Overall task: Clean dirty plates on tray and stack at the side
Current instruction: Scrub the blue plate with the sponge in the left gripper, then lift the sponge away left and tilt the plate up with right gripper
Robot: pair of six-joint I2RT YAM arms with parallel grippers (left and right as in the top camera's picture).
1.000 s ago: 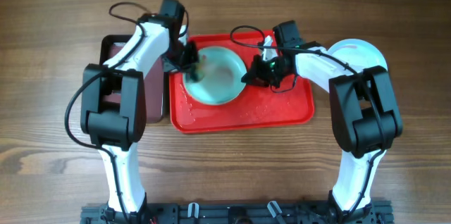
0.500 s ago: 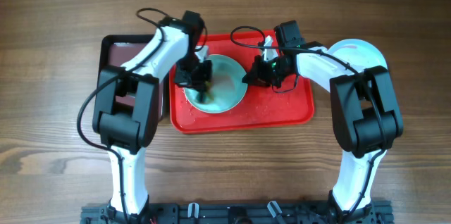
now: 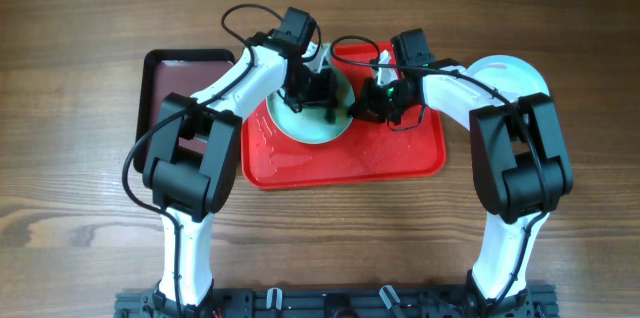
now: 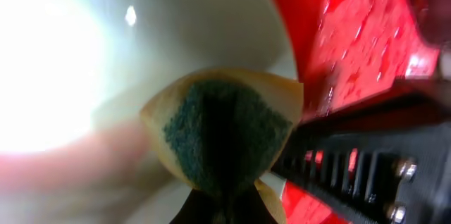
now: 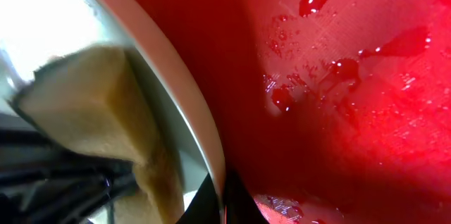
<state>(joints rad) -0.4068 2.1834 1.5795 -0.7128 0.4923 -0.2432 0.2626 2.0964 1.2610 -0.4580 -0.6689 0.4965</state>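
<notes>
A pale light-blue plate [image 3: 303,124] lies on the wet red tray [image 3: 400,154]. My left gripper [image 3: 318,89] is shut on a yellow sponge with a green scouring side [image 4: 225,136] and presses it onto the plate's right part [image 4: 141,41]. My right gripper [image 3: 362,106] is shut on the plate's right rim [image 5: 180,83]; its jaws [image 5: 222,199] pinch the rim edge, and the sponge [image 5: 91,104] shows just beyond it. A pale round plate [image 3: 512,72] lies on the table to the right of the tray, partly under my right arm.
A smaller black-rimmed maroon tray [image 3: 185,76] sits left of the red tray, partly under my left arm. Water drops cover the red tray floor [image 5: 338,111]. Bare wooden table [image 3: 80,158] surrounds both trays.
My left gripper has swept right across the plate with the sponge, from its left edge to its right part. The right gripper has stayed on the rim.
</notes>
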